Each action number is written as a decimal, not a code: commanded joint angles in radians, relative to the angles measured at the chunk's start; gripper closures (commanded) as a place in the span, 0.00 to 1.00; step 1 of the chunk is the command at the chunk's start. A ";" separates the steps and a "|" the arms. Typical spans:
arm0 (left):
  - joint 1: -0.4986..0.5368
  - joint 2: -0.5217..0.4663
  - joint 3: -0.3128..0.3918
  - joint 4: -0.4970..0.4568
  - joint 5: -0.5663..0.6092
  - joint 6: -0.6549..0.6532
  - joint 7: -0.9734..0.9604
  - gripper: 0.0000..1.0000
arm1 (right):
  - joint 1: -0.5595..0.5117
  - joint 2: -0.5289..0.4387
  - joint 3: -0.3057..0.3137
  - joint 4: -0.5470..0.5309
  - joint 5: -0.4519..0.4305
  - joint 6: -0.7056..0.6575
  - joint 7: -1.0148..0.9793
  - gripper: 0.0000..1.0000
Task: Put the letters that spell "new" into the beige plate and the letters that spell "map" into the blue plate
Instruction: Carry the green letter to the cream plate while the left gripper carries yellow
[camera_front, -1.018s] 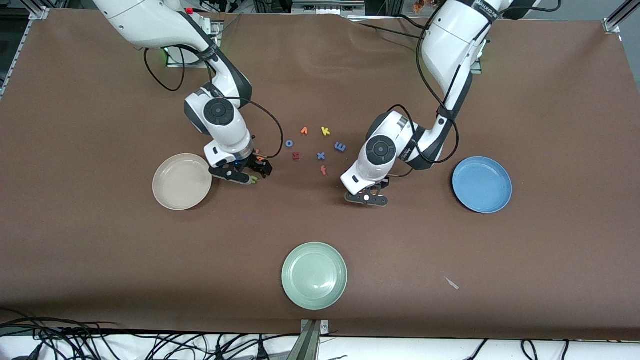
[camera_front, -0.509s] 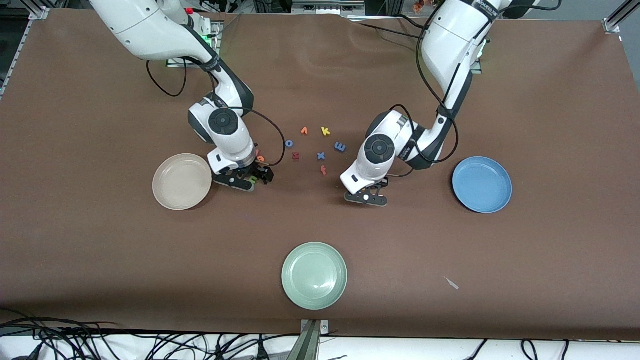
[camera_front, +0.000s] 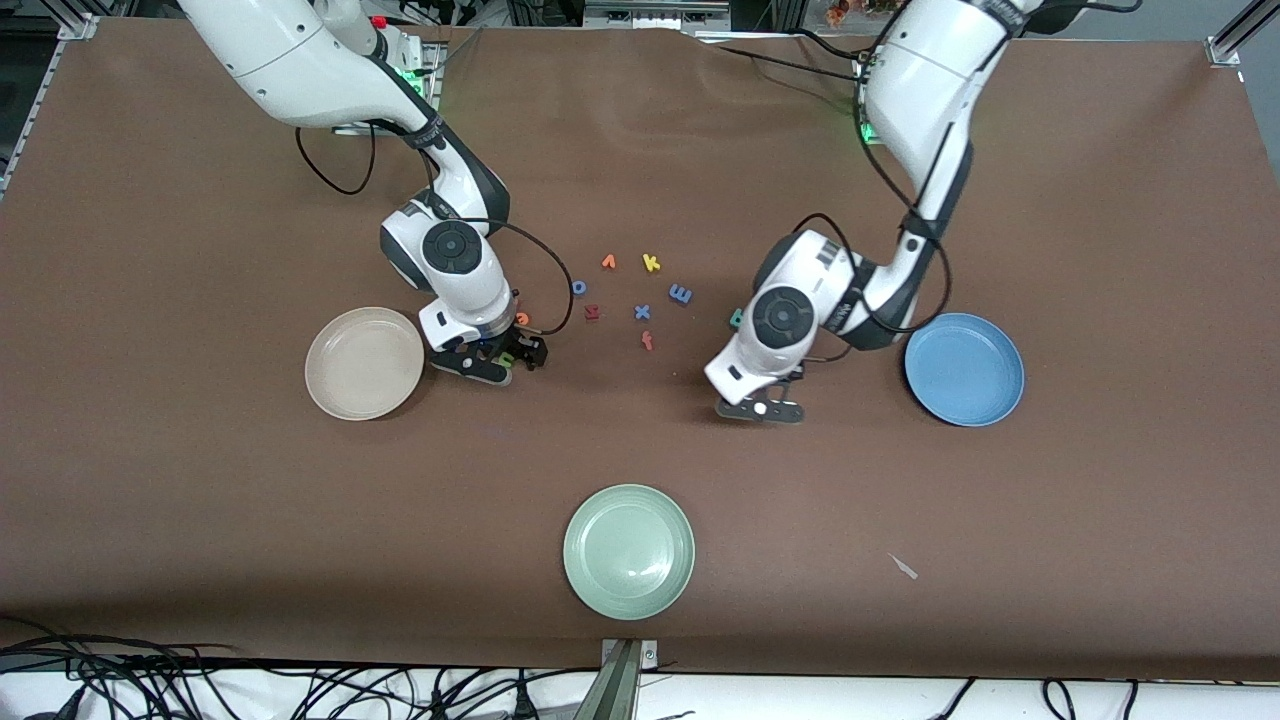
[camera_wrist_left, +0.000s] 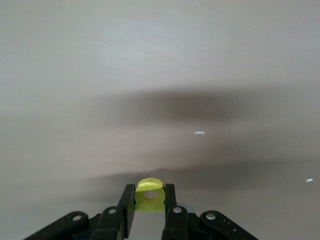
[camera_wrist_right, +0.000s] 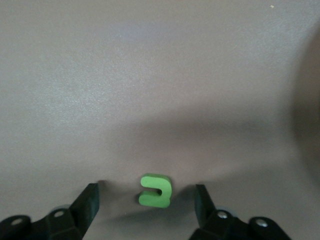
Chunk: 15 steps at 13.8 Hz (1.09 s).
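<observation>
My left gripper (camera_wrist_left: 150, 194) is shut on the yellow a (camera_wrist_left: 150, 196) and hangs low over bare table (camera_front: 760, 408) between the letter cluster and the blue plate (camera_front: 964, 369). My right gripper (camera_wrist_right: 146, 190) is open, its jaws on either side of the green n (camera_wrist_right: 155, 191) with gaps on both sides; it stands beside the beige plate (camera_front: 365, 362), and the green n (camera_front: 508, 357) shows at its tips (camera_front: 497, 358). The orange e (camera_front: 522, 320) lies by the right wrist. The blue m (camera_front: 680, 294) and teal p (camera_front: 737, 318) lie on the cloth. The w is hidden.
Loose letters lie mid-table: yellow k (camera_front: 651, 262), orange v (camera_front: 608, 262), blue o (camera_front: 578, 287), dark red letter (camera_front: 592, 312), blue x (camera_front: 642, 312), small red letter (camera_front: 647, 341). A pale green plate (camera_front: 629, 551) sits near the front edge.
The left gripper has shut on the yellow a and moved toward the blue plate, uncovering the teal p. The right gripper has shifted slightly and its jaws have narrowed round the green n.
</observation>
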 joint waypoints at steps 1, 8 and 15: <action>0.090 -0.089 -0.010 -0.011 0.020 -0.140 0.153 0.92 | 0.014 0.022 -0.006 0.016 -0.027 0.010 0.027 0.45; 0.307 -0.123 -0.006 -0.046 0.125 -0.328 0.597 0.91 | -0.004 -0.026 -0.022 0.016 -0.047 -0.013 -0.057 1.00; 0.460 -0.323 -0.006 -0.483 0.132 0.151 0.697 0.86 | -0.043 -0.266 -0.130 -0.014 0.057 -0.303 -0.625 1.00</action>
